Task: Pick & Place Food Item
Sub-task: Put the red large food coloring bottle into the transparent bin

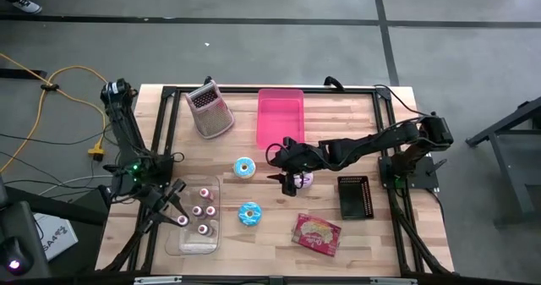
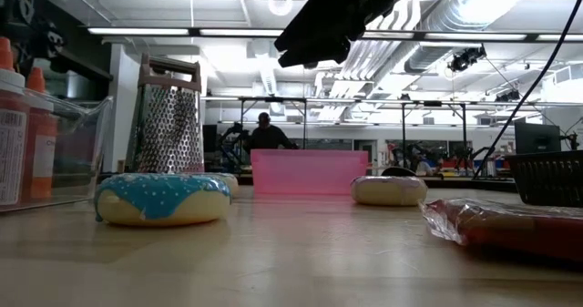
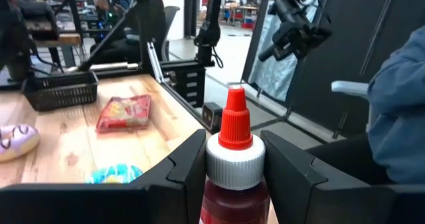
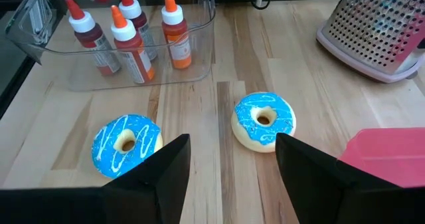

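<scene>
A light wooden plank table [image 1: 372, 234] carries everything below my arms. Just under my right gripper [image 1: 290, 182] lies a purple-iced doughnut [image 1: 304, 179]; two blue-iced doughnuts [image 1: 244, 167] [image 1: 249, 213] lie toward my left arm. Beyond my right gripper sit a pink bin [image 1: 280, 116] and a box grater [image 1: 209, 109]. A clear tray [image 1: 196, 217] of sauce bottles, a black basket [image 1: 355, 197] and a wrapped snack packet [image 1: 316, 233] also rest there.

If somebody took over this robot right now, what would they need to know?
Left gripper: shut on a red-capped bottle, at the table's left edge by the clear bin.
Right gripper: open, empty, hovering mid-table.
Two blue donuts and a purple one lie on the table; pink tray holds nothing, basket too.
Done: no food placed.
Left: pick a food item and place it.
</scene>
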Tool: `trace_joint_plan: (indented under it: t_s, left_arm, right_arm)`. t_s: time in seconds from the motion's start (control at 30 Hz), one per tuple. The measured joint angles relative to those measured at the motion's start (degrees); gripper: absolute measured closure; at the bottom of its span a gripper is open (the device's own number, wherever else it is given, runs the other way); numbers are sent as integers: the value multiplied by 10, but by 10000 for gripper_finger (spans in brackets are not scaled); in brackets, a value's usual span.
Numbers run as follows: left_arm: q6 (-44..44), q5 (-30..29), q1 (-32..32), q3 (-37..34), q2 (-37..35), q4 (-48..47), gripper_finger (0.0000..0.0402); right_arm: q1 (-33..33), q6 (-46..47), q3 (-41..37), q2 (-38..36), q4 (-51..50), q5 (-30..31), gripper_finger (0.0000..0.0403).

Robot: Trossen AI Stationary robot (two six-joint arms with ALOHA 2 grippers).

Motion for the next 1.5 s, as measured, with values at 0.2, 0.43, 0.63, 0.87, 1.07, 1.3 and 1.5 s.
trace_joint_plan:
  t_s: [0.2,0.43,0.63,0.87,1.07,1.3,1.5]
  left_arm:
    - [-21,0,-22,-21,8,0,280]
    - [-56,-1,-31,-43,36,11,280]
    - [-84,0,-33,-46,76,15,280]
    - [-86,-12,-52,-46,137,53,280]
    - [-79,-26,-62,-46,192,116,280]
    - [-72,-26,-61,-46,258,189,280]
    - [-63,-40,-61,-46,306,237,280]
  right_arm:
    - [0,0,0,0,0,0,195]
    - [0,0,0,0,0,0,195]
    - [0,0,0,0,0,0,195]
    - [0,0,0,0,0,0,195]
    - [0,0,0,0,0,0,195]
    - [0,0,0,0,2,0,195]
    - [0,0,0,0,2,0,195]
